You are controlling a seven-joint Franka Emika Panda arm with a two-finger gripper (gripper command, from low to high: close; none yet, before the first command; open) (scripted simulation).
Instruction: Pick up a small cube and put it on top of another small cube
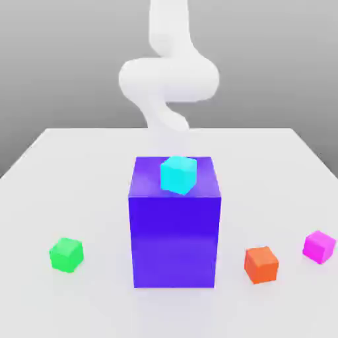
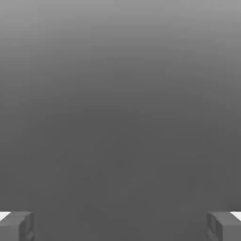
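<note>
The small magenta cube [image 1: 319, 246] rests on the white table at the exterior view's right. The small green cube [image 1: 66, 254], of the same size, sits on the table at the exterior view's left, far from the magenta one. Between them stands a tall blue-purple block [image 1: 174, 228]. The white arm [image 1: 168, 79] rises behind that block at the table's far side. In the hand view my gripper [image 2: 120, 226] is open, its two grey fingertips [image 2: 16, 226] wide apart with nothing between them, facing plain grey background.
A small cyan cube [image 1: 178, 174] lies on top of the blue-purple block. A small orange cube [image 1: 261, 264] sits on the table [image 1: 79, 171] between the block and the magenta cube.
</note>
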